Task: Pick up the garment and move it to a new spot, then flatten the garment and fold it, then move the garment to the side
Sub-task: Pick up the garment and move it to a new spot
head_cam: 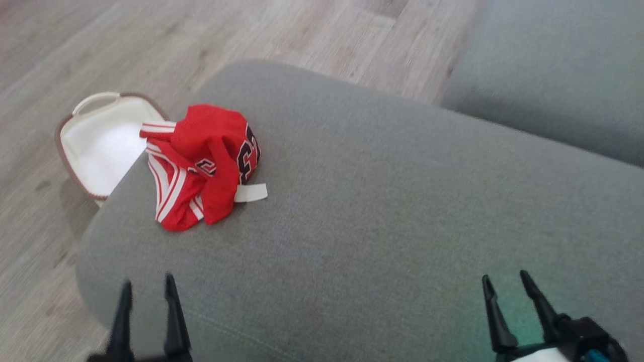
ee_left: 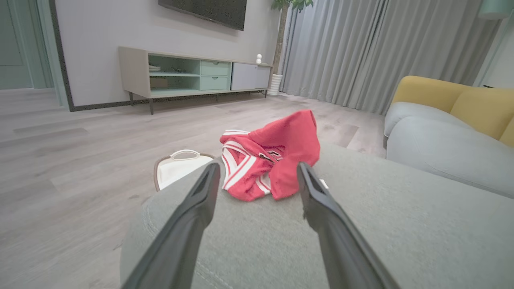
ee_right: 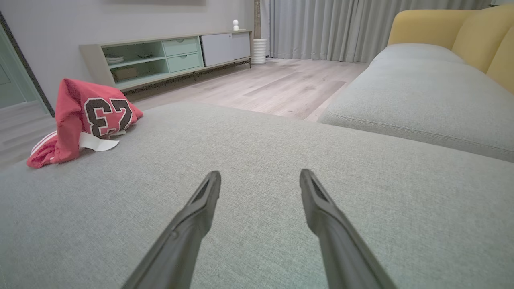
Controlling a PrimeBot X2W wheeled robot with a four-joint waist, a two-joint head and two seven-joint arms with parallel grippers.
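Grey cushion, far-left corner: crumpled red garment, likely light, soft, floppy; pinch its raised top fold. Left gripper and right gripper wide open, empty.

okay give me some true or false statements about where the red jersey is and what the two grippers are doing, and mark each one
1. The red jersey lies crumpled on the grey cushion. True.
2. The left gripper is shut on the jersey. False: it is open and apart from it.
3. A white basket stands on the floor beside the cushion. True.
4. The right gripper is nearer the jersey than the left. False: the left is nearer.
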